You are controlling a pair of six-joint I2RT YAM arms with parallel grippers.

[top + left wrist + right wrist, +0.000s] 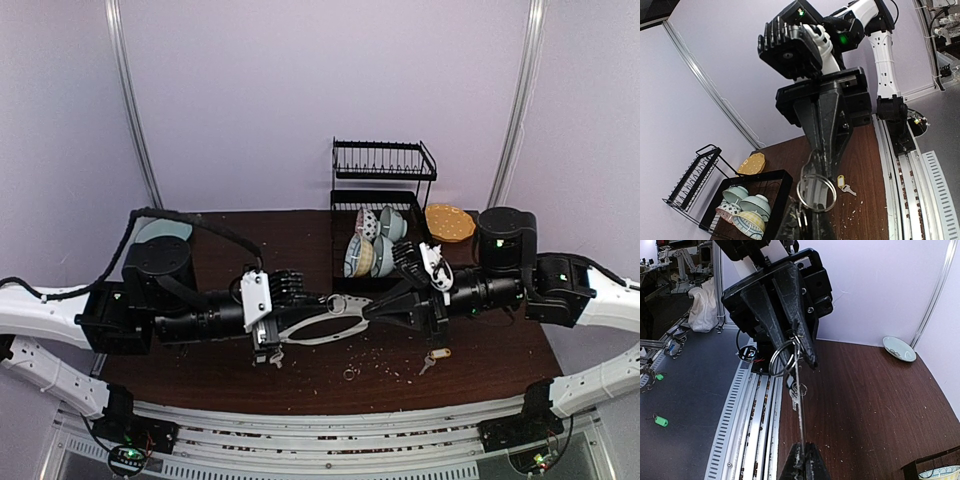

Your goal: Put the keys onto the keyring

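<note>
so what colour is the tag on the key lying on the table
Yellow. The tag shows best in the left wrist view.

I'm watching the top view from above and behind the arm bases, looking down across the whole table (pixel 190 375) toward the back wall (pixel 300 100). The left wrist camera is sitting low and close, tilting up at the right gripper (pixel 821 170). The right wrist camera is facing back the other way, close on the left gripper (pixel 799 356). All three views are sharing the keyring (pixel 322 341) mid-table.
</note>
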